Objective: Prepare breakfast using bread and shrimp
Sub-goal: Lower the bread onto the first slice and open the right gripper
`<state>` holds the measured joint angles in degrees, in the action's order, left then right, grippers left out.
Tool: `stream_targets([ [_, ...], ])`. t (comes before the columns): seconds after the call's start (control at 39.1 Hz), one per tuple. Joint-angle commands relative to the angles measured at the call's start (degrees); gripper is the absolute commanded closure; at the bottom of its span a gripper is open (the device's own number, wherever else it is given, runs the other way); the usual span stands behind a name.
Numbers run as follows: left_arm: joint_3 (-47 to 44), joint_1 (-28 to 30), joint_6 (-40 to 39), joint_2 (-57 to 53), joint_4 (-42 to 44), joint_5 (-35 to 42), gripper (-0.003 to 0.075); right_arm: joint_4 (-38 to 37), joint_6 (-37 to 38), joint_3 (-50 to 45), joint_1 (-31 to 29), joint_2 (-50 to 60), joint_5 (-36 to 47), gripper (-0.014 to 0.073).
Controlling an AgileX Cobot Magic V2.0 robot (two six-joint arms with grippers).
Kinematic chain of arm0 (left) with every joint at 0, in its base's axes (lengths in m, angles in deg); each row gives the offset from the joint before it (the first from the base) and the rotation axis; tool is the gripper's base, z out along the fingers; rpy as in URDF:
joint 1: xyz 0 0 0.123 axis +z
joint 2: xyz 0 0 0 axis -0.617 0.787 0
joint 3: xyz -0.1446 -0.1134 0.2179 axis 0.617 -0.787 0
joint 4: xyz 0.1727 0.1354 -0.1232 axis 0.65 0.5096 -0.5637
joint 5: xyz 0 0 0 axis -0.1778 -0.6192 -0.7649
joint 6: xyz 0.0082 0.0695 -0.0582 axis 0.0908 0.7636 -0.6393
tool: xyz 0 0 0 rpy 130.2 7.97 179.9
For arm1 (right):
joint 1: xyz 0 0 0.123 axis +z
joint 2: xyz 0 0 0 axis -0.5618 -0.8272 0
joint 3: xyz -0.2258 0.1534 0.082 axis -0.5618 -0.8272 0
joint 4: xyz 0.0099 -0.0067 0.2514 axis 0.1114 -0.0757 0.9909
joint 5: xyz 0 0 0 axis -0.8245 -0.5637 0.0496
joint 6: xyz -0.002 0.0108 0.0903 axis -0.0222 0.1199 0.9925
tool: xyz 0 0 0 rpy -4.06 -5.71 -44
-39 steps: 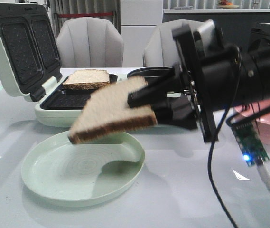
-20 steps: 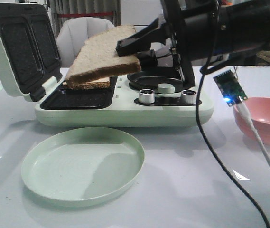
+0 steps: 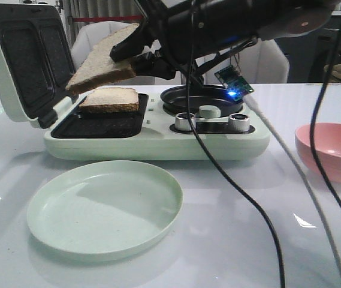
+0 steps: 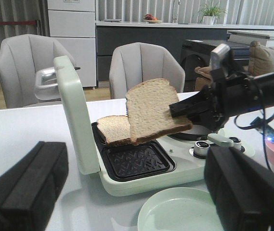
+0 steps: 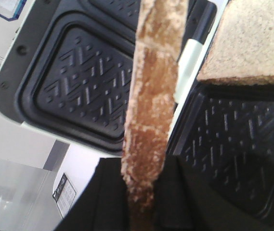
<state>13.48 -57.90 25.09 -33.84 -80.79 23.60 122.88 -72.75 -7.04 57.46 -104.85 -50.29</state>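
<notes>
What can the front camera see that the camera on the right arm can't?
Only the front view shows the green plate, the pink bowl, the knobs and the round pan. Only the right wrist view shows the held bread edge-on, squeezed in the right pincer, close above the ridged plates. Both show that held slice, the slice already lying in the sandwich maker, and its open lid.

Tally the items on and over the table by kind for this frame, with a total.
Bread slices: 2, one held in the right claw (held slice) and one lying on the sandwich maker's plate (resting slice)
Sandwich maker: 1
Green plate: 1
Pink bowl: 1
Shrimp: 0 visible
Total: 5
</notes>
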Motion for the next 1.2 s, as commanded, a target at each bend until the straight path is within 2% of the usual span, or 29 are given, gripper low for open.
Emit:
stream_targets([
  [0.0,1.5,-0.3,0.0,0.6,-0.7,5.1,0.0102,-1.2,2.8,5.2,0.2,0.5,-3.4,0.0412],
  [0.33,1.5,-0.3,0.0,0.6,-0.7,5.1,0.0102,-18.8,14.2,12.9,1.6,-4.8,-2.6,0.0412],
  [0.61,1.5,-0.3,0.0,0.6,-0.7,5.1,0.0102,-20.5,15.5,13.4,2.7,-5.0,2.0,0.0401],
  [1.07,1.5,-0.3,0.0,0.6,-0.7,5.1,0.0102,-20.2,15.5,13.4,2.7,-5.0,5.7,0.0064],
  [1.18,1.5,-0.3,0.0,0.6,-0.7,5.1,0.0102,-20.0,15.4,13.4,2.7,-5.0,5.6,0.0043],
])
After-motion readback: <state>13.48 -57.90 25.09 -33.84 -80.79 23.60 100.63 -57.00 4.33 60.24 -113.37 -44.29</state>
